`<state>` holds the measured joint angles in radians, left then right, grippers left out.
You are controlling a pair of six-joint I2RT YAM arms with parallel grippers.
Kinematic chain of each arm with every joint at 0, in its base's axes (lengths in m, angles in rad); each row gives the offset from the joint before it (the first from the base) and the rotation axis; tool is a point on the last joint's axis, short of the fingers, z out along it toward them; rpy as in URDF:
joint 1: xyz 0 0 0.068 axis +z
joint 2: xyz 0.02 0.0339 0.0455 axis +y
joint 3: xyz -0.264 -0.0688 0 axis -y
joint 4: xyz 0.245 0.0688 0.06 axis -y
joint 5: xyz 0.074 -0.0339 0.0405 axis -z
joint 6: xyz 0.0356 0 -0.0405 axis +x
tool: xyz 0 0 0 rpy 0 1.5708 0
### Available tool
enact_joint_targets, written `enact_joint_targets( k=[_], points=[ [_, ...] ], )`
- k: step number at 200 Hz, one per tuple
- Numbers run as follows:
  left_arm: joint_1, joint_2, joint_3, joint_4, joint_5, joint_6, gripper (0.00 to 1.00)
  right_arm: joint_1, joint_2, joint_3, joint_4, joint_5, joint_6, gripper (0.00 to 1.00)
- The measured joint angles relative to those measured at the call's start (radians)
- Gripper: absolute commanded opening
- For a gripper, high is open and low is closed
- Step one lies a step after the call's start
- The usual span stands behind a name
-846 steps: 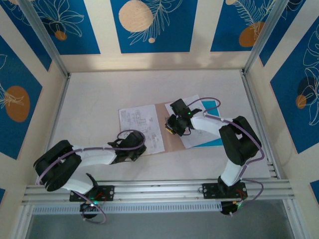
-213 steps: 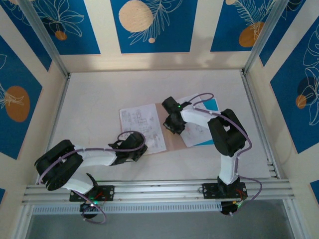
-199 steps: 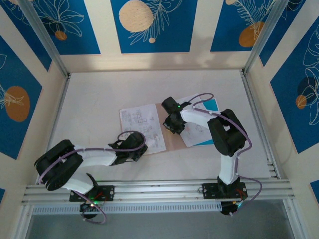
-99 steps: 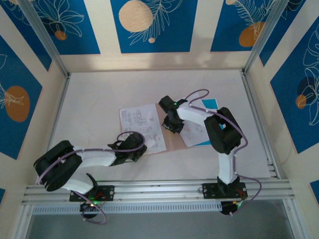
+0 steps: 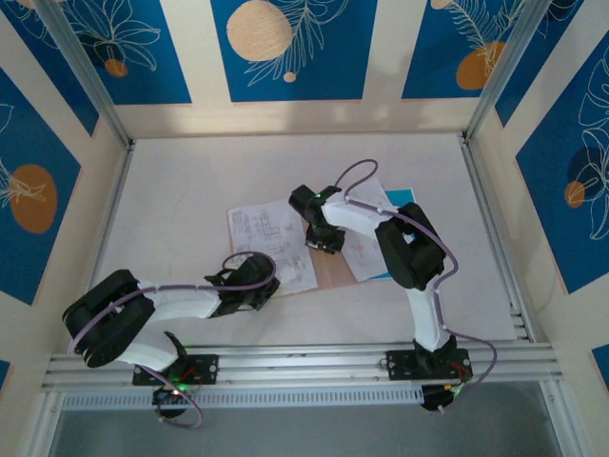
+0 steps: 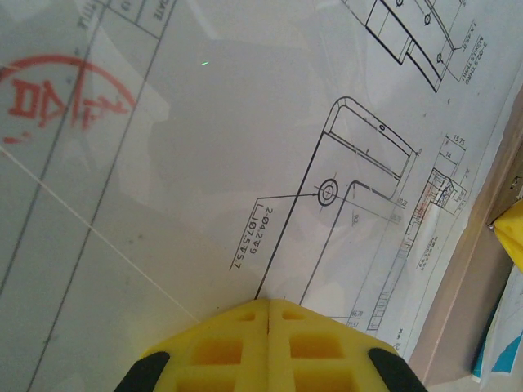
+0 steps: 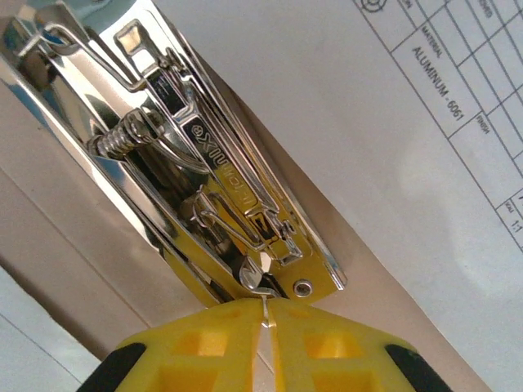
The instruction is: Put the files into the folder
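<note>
A white printed sheet (image 5: 266, 233) lies on the left part of the pinkish-brown folder (image 5: 329, 274). My left gripper (image 5: 253, 289) is shut, its tips (image 6: 269, 302) pressed onto that sheet's line drawing (image 6: 327, 192). The folder's middle (image 6: 458, 286) runs along the sheet's right side. My right gripper (image 5: 320, 236) is over the folder's upper part, shut (image 7: 265, 306) on the thin lever of the folder's chrome clip (image 7: 212, 180). Bare card (image 7: 384, 327) shows beside the clip. Another white sheet (image 5: 367, 251) lies on the bright blue sheet (image 5: 404, 198) at the right; its title block (image 7: 441, 57) reads ALUMINUM 6061.
Aluminium rails (image 5: 304, 362) carry both arm bases along the near edge. Slanted frame posts (image 5: 86, 86) and blue-patterned wall panels (image 5: 285, 48) enclose the white table (image 5: 190, 181). The right arm's elbow (image 5: 409, 252) folds above the right-hand sheets.
My right gripper has moved left and farther away, from the right-hand sheet's edge to the folder's clip, with the arm folding after it. The left arm has stayed put on its sheet.
</note>
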<state>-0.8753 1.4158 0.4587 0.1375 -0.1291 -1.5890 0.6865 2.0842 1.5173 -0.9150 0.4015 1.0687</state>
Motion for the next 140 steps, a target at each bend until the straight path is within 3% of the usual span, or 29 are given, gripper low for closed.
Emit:
enact_joint_targets(
  k=[42,140],
  points=[
    [0.000,0.000,0.000,-0.001,0.000,0.000,0.00,0.000,0.004,0.005,-0.010,0.010,-0.074,0.24],
    [0.001,-0.001,0.000,-0.003,0.000,0.000,0.00,-0.005,0.027,0.041,-0.042,0.000,-0.187,0.20]
  ],
)
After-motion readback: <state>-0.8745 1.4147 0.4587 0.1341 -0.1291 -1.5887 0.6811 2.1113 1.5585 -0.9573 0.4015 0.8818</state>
